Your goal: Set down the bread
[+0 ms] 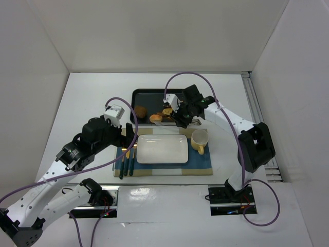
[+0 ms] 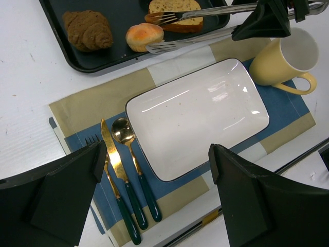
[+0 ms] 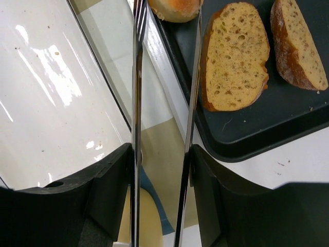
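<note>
On the black tray (image 1: pixel 154 95) lie a round golden bun (image 2: pixel 144 36), a dark brown roll (image 2: pixel 88 30) and two bread slices (image 3: pixel 236 56). My right gripper (image 3: pixel 160 159) is shut on a pair of metal tongs (image 3: pixel 136 103). The tongs' two arms stand apart and their forked tips sit either side of the bun (image 3: pixel 175 7); I cannot tell if they touch it. The right gripper (image 1: pixel 181 117) hangs over the tray's near edge. My left gripper (image 2: pixel 157 170) is open and holds nothing, above the cutlery at the left of the white plate (image 2: pixel 198 116).
The white plate (image 1: pixel 162 149) lies on a blue and tan placemat (image 1: pixel 200 165). A yellow mug (image 1: pixel 199 141) stands at the plate's right. A knife, spoon and fork (image 2: pixel 123 170) with green handles lie at its left. White walls enclose the table.
</note>
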Controlling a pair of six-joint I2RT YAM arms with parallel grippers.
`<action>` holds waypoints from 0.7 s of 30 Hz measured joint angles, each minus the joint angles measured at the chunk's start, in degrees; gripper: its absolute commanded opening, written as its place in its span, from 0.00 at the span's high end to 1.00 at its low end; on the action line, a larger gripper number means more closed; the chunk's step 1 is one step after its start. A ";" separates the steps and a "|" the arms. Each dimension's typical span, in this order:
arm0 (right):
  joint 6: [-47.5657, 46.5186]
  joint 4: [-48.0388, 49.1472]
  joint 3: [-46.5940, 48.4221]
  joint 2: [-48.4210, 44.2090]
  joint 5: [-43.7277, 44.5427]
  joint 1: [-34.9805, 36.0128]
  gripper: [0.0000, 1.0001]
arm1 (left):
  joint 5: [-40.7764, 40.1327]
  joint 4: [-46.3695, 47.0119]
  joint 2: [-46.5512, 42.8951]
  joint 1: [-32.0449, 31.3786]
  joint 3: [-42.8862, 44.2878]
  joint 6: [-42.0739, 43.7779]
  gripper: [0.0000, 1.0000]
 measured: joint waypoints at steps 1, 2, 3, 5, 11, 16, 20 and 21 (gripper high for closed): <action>0.02 0.00 0.00 0.00 -0.17 0.02 0.44 | 0.00 0.00 0.00 0.00 0.00 0.00 0.00; 0.00 -0.02 0.02 0.00 -0.31 0.00 0.44 | 0.00 -0.02 0.00 0.02 0.00 0.00 0.00; 0.00 -0.09 0.13 0.00 -0.48 0.00 0.44 | 0.00 -0.02 0.00 0.02 0.00 0.00 0.00; 0.04 -0.37 0.50 0.00 -1.11 0.00 0.44 | 0.00 -0.02 0.00 0.00 0.00 0.00 0.00; 0.15 -1.44 2.23 0.00 -3.32 0.02 0.46 | 0.00 0.00 0.00 0.00 0.00 0.00 0.00; 0.22 -1.90 2.93 0.00 -4.04 0.00 0.61 | 0.00 -0.02 0.02 0.00 0.00 0.00 0.00; 0.44 -1.99 2.93 0.00 -4.24 0.00 0.70 | 0.00 -0.02 0.02 0.00 0.00 0.00 0.00; 0.44 -1.99 2.93 0.00 -4.26 0.00 0.72 | 0.00 0.00 0.02 0.00 0.00 0.00 0.00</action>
